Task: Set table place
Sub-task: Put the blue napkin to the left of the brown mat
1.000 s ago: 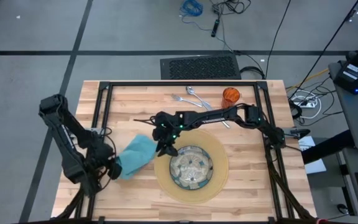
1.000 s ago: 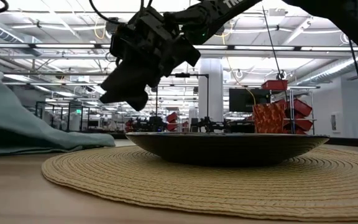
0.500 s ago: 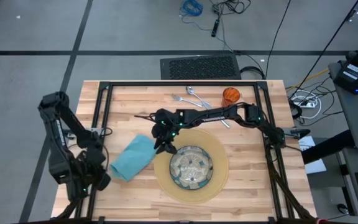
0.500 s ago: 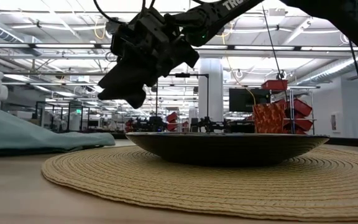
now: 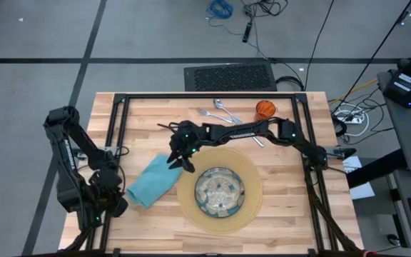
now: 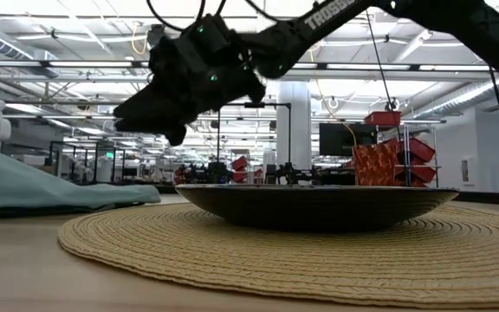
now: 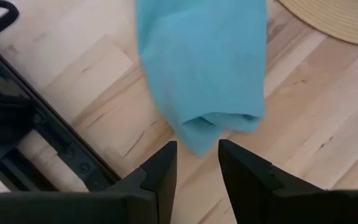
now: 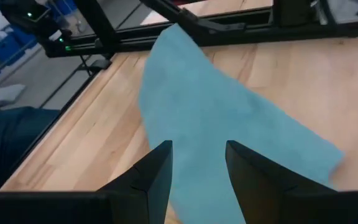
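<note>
1. The mat [image 5: 220, 189] — a round tan woven one — is taken as the landmark; it lies flat on the table [image 5: 284, 214] of light wooden planks.
2. The patterned glass plate [image 5: 220, 191] is seated at the mat's centre; in the low view it is seen as a dark shallow dish [image 6: 317, 206] resting on the weave [image 6: 319, 251].
3. The teal napkin [image 5: 153, 181] is spread flat on the wood just beside the mat on the left arm's side, one corner close to the mat's rim; whether they touch cannot be told.
4. The right gripper [image 5: 176, 160] is held in the air over the gap between the mat's rim and the napkin. Its fingers [image 8: 154, 180] are seen apart with nothing between them — the napkin [image 8: 229, 143] lies below.
5. The left gripper [image 5: 117, 202] is found beyond the napkin's far end from the mat, near the table's black frame rail. Its fingers [image 7: 160, 174] stand apart and empty, pointed at the napkin's folded end [image 7: 210, 74].
6. The orange cup [image 5: 265, 109] stands well apart from the mat, near the far edge of the table.
7. The silver cutlery [image 5: 216, 108] lies beside that cup, also well apart from the mat; part of it is hidden under the right arm.
</note>
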Controlling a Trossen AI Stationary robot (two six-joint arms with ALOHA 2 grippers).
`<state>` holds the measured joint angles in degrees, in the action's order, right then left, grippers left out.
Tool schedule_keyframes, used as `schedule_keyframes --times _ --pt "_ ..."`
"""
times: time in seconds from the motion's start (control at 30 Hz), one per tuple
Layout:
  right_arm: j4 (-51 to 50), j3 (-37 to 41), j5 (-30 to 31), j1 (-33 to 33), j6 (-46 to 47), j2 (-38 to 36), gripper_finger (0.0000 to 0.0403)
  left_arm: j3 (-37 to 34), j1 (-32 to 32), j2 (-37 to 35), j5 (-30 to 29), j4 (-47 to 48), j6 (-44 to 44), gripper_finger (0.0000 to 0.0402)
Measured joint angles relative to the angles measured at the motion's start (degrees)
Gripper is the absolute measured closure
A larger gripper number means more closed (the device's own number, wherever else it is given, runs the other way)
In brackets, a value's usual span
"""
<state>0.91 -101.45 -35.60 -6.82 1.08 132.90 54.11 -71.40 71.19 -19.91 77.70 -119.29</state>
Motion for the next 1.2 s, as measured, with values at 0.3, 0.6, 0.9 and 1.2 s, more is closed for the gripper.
schedule_keyframes --times 0.3,0.6,0.9,1.2 --pt "-4.4 -9.3 -0.2 1.4 2.8 8.8 0.0261 -0.8 0.0 0.5 -0.1 -1.4 -0.2 0.0294" --pt "-16.6 -14.1 1.1 1.4 -1.7 10.9 0.0261 -0.8 0.0 1.1 -2.9 -5.6 0.1 0.0294" --pt "-23.0 -14.3 7.3 -1.6 -1.9 12.1 0.0262 -0.9 0.0 1.7 -4.9 -7.2 1.1 0.0294" --pt "-21.6 -15.0 8.8 -6.3 2.1 12.4 0.0262 -0.9 0.0 2.5 -8.4 -7.7 1.3 0.0294"
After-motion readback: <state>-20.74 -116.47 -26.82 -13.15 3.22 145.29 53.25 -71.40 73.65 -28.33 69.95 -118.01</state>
